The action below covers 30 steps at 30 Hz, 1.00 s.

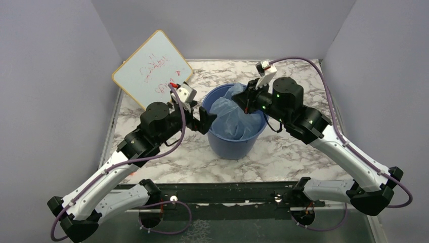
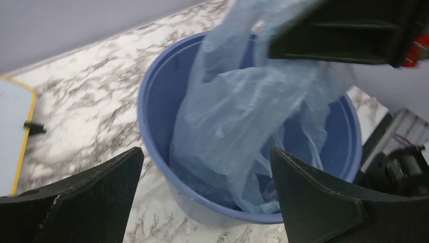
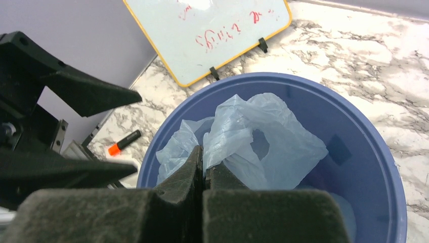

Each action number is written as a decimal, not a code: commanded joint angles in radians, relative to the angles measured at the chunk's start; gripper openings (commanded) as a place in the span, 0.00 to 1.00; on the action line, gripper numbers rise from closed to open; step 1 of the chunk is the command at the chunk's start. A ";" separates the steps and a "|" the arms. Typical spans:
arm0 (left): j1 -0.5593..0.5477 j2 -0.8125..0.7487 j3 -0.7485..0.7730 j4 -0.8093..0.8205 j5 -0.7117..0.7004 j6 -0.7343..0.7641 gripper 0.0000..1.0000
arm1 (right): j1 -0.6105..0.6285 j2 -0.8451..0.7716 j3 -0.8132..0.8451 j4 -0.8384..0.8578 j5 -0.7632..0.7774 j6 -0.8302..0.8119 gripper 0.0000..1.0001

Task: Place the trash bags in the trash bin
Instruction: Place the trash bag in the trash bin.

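Hanging from the clenched right gripper [image 3: 203, 157], the bag [image 3: 263, 147] droops into the bin [image 3: 364, 152]. Meanwhile the left gripper [image 2: 206, 152] is spread wide, empty.

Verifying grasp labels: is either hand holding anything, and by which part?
Right hand pinches the trash bag by its bunched top edge; left hand open, empty.

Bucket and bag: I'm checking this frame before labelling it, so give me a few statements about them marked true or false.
1. The bag hangs down into the bucket. True.
2. The left gripper clamps the bucket's rim. False: its jaws stand open beside the bucket, holding nothing.
3. The right gripper is shut on the bag. True.
4. The whiteboard lies flat to the right of the bucket. False: it stands propped at the back left.
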 commanded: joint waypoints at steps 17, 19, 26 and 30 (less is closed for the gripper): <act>0.001 0.143 0.072 0.173 0.583 0.468 0.92 | 0.005 -0.023 -0.028 0.071 -0.169 -0.010 0.05; 0.001 0.168 0.088 0.149 0.597 0.477 0.84 | 0.005 -0.019 -0.025 0.061 -0.175 -0.016 0.05; 0.000 0.224 0.096 0.146 0.515 0.426 0.49 | 0.006 -0.010 -0.019 0.066 -0.236 -0.034 0.05; -0.001 0.207 0.109 0.149 0.432 0.380 0.28 | 0.006 -0.017 0.000 0.042 -0.211 -0.035 0.12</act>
